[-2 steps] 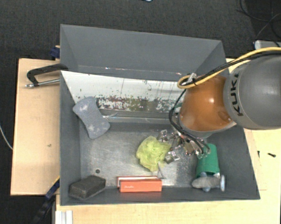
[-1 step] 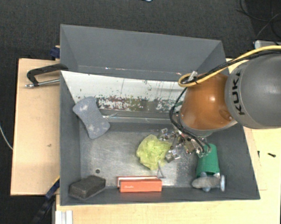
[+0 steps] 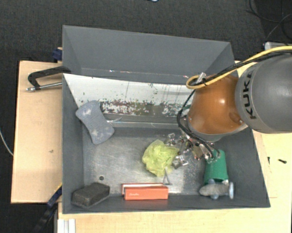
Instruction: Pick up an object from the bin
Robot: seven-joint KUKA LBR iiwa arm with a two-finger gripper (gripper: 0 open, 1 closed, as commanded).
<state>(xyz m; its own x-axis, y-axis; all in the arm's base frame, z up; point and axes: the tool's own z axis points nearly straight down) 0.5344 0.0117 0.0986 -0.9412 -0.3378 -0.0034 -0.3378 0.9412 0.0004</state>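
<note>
Arm [image 3: 270, 95], grey, lettered "KUK" with the rest cut off, enters over the right wall of the bin [image 3: 139, 55]; gripper [image 3: 182, 154] low at bin's middle, open or closed cannot be told; yellow-green wad [image 3: 157, 158], crumpled, no clear long axis, just left of gripper, seemingly touching; green bottle [image 3: 215, 172] by right front corner; orange box [image 3: 145, 192] at front edge, label unreadable.

And there's the big rounded grey arm link [image 3: 275, 95], with black KUKA lettering [image 3: 247, 96] down its side. Next, a glossy orange-brown dome cover [image 3: 211, 109] with a yellow cable [image 3: 245, 62] arching over it. Underneath, a small silvery metal hand [image 3: 180, 151], all cluttered parts.
</note>
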